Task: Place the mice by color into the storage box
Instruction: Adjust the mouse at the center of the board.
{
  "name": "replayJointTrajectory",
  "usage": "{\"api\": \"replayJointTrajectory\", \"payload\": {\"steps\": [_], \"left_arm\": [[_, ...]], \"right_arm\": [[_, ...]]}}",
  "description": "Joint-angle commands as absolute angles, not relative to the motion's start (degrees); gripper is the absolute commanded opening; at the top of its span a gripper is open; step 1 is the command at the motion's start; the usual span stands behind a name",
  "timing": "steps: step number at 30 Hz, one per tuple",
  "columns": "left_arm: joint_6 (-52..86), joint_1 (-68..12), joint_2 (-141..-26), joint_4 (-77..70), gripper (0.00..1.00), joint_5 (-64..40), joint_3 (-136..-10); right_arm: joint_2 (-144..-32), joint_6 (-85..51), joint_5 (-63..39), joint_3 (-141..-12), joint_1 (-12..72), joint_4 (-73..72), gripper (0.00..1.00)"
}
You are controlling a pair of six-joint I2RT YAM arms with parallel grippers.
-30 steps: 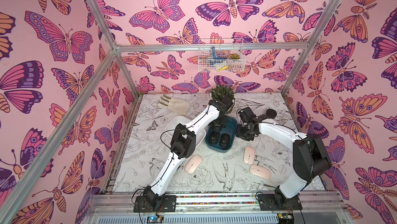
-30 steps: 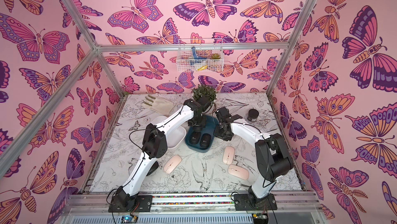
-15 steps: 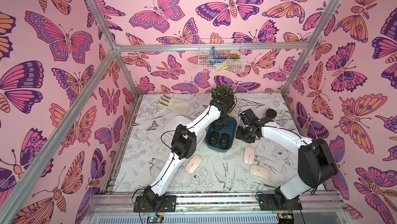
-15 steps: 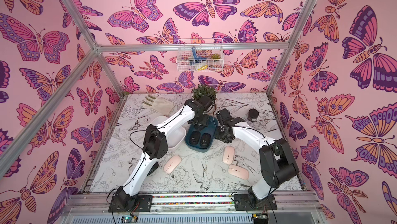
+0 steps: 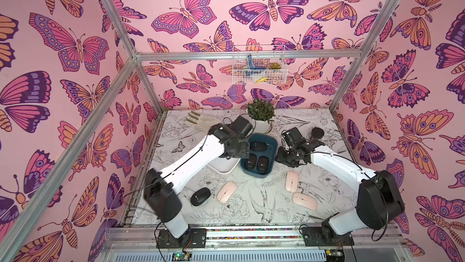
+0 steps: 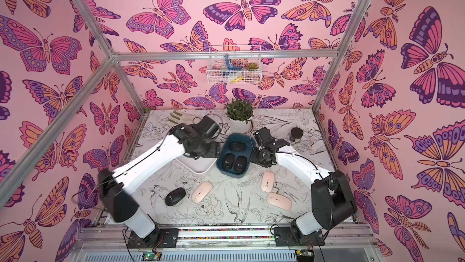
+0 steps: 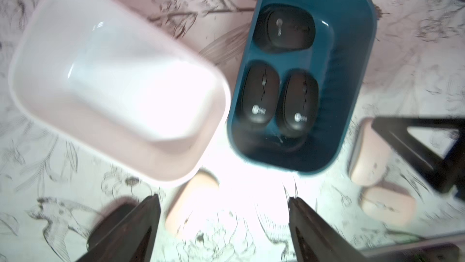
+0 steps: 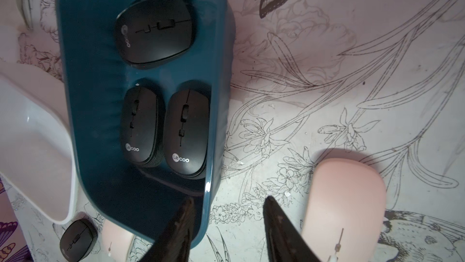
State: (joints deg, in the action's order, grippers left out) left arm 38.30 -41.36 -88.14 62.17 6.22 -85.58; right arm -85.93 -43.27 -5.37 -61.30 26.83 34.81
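Three black mice lie in the dark blue storage box, and the right wrist view shows them too. The white box beside it holds nothing. On the table in front are a fourth black mouse and three pink mice. My left gripper hangs open and empty above the gap between the two boxes. My right gripper is open above the table beside the blue box's right wall.
A potted plant stands right behind the blue box. A black round jar is at the back right and a beige glove at the back left. A wire basket hangs on the back wall.
My left gripper has come off the back of the blue box and swung left, its jaws widening. A third black mouse now shows there. The right jaws have opened a little.
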Motion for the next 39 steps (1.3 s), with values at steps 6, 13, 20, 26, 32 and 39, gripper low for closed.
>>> {"api": "replayJointTrajectory", "payload": {"steps": [6, 13, 20, 26, 32, 39], "left_arm": [[49.83, -36.32, -73.54, 64.31, 0.87, -1.85, -56.41], [49.35, -35.94, -81.52, 67.21, 0.89, -1.35, -52.16], [52.99, -34.55, -83.17, 66.57, 0.93, 4.41, -48.99], [52.18, -31.25, -84.15, 65.11, 0.95, 5.54, -47.87], [48.69, -27.61, -85.08, 64.0, 0.96, 5.63, -47.07], [44.32, -21.67, -86.81, 61.43, 0.96, 6.11, -48.41]], "right_arm": [[-85.02, -41.13, -8.4, -63.63, 30.63, 34.85, 0.52], [-86.83, -41.06, -8.2, -65.7, 32.59, 35.15, 0.54], [-87.0, -40.61, -8.78, -65.42, 32.96, 35.09, 0.55], [-87.09, -40.34, -9.23, -64.97, 33.05, 35.11, 0.56], [-87.11, -40.52, -9.36, -64.96, 33.13, 35.2, 0.56], [-87.45, -40.78, -9.23, -65.23, 33.38, 35.16, 0.56]]}}
